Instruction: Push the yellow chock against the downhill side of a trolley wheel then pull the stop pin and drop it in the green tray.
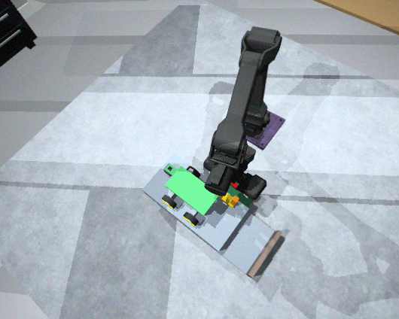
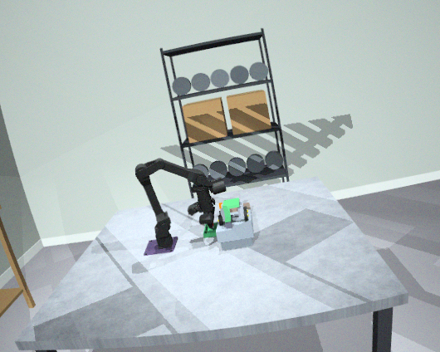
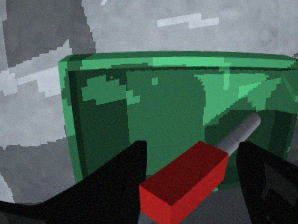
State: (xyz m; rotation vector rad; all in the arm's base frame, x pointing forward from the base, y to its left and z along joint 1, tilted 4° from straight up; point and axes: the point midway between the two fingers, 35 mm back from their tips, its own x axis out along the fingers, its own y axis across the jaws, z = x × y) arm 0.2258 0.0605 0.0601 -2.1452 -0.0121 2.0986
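My gripper [image 3: 193, 151] [image 2: 211, 225] is open over the green tray [image 3: 175, 62] [image 2: 208, 236] [image 1: 245, 200], fingers low. The stop pin's red head [image 3: 185, 182] [image 1: 234, 185] lies slanted between the parted fingers, with its grey shaft [image 3: 240, 134] pointing into the tray; whether the pin rests fully on the tray floor cannot be told. The green-decked trolley [image 1: 192, 189] [image 2: 232, 202] stands on the ramp [image 1: 217, 235] [image 2: 236, 235]. The yellow chock [image 1: 227, 198] with its orange handle [image 1: 234, 201] is at the trolley's downhill end, on the tray side; its wheel contact is hidden by the arm.
A brown stop bar [image 1: 265, 253] crosses the ramp's low end. The tray sits close beside the ramp, on the arm's side. The arm's purple base plate [image 1: 276, 124] [image 2: 150, 247] is behind the tray. A shelf rack [image 2: 227, 134] stands beyond the table.
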